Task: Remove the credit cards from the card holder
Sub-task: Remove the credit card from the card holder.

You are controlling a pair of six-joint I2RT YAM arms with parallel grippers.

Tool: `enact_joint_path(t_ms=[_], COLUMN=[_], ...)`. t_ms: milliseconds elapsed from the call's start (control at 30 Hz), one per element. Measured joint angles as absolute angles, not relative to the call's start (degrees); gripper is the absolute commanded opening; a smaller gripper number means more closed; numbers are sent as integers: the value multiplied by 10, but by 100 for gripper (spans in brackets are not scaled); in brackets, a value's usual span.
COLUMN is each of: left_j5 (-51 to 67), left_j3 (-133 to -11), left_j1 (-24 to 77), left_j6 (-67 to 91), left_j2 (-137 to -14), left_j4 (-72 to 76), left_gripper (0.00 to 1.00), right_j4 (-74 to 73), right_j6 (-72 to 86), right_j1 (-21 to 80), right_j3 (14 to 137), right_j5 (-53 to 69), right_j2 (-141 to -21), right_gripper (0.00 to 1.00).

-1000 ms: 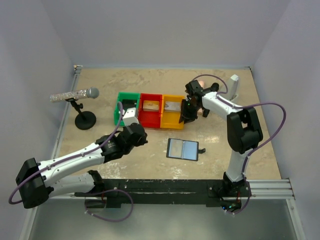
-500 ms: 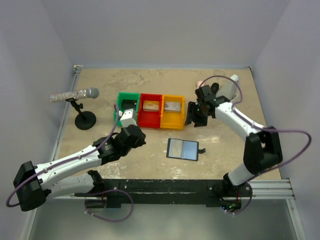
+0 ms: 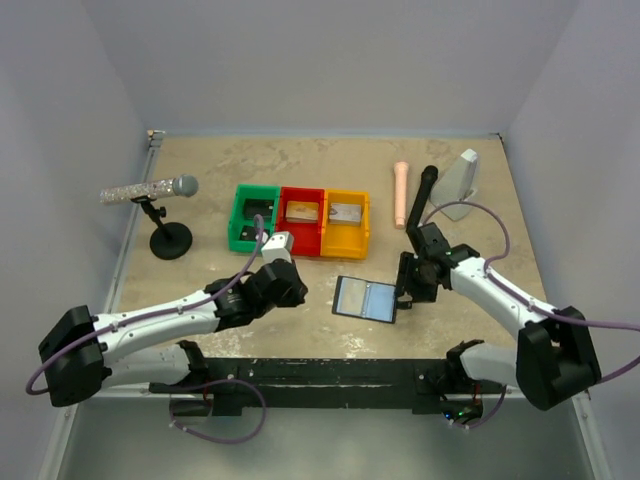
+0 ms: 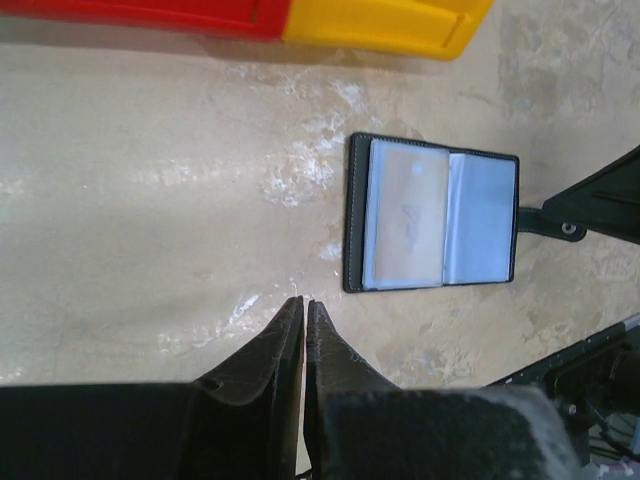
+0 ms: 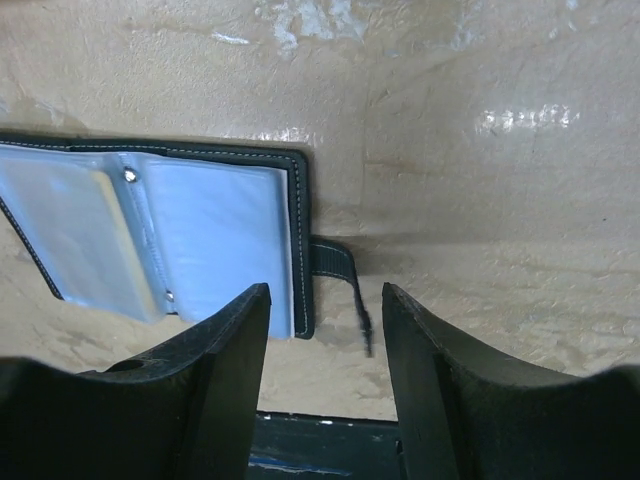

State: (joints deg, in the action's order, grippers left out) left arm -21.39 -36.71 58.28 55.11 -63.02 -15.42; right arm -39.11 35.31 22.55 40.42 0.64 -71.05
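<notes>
The card holder [image 3: 365, 298] lies open and flat on the table, pale blue inner faces up. It also shows in the left wrist view [image 4: 432, 225] and the right wrist view [image 5: 170, 235]. Its black side tab [image 5: 335, 262] lies between the open fingers of my right gripper [image 5: 325, 292], which hovers at the holder's right edge [image 3: 404, 292]. My left gripper [image 3: 297, 294] is shut and empty, just left of the holder [image 4: 303, 302]. A dark card [image 3: 258, 208], a tan card [image 3: 302, 211] and a silvery grey card [image 3: 346, 212] each lie in a bin.
The joined green [image 3: 238, 228], red [image 3: 300, 240] and yellow [image 3: 345, 243] bins stand behind the holder. A microphone on a black stand [image 3: 171, 241] is at the far left. A peach cylinder [image 3: 401, 195] and a white object [image 3: 460, 180] lie at the back right.
My right gripper has moved from beside the yellow bin down to the holder's right edge, over the tab. My left gripper has moved right, closer to the holder.
</notes>
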Motion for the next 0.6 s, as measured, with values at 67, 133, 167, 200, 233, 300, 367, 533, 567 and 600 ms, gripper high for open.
enact_joint_path(t_ms=[67,133,167,200,233,300,367,533,567,600], left_j5=[-201,-189,-185,-181,-179,-175,-171,-164,-161,-157], left_j3=[-366,-366,-366,-366,-366,-366,-366,-369,-372,-375], left_j1=[591,596,597,597,597,597,597,597,597,597], left_j6=[555,556,558,559,559,559,559,556,553,552], left_j2=[-647,-661,-665,-669,-671,-674,-677,-696,-705,-713], left_j4=[-147,-139,-137,-136,-135,-131,-128,-116,-114,-112], left_gripper=[11,12,11,11,12,12,12,14,14,14], right_j4=[-392,-387,-383,-381,-378,-376,-376,-380,-385,-388], right_j6=[362,371,375,378,382,387,393,397,397,397], right_j1=[225,225,225,225,225,225,225,225,225,225], right_j3=[395,390,389,387,385,379,372,372,373,373], right_j5=[4,3,3,4,4,5,5,4,1,-1], right_j2=[-691,-674,-670,-670,-671,-672,-672,-672,-672,-672], right_gripper=[52,52,51,52,52,51,51,53,53,52])
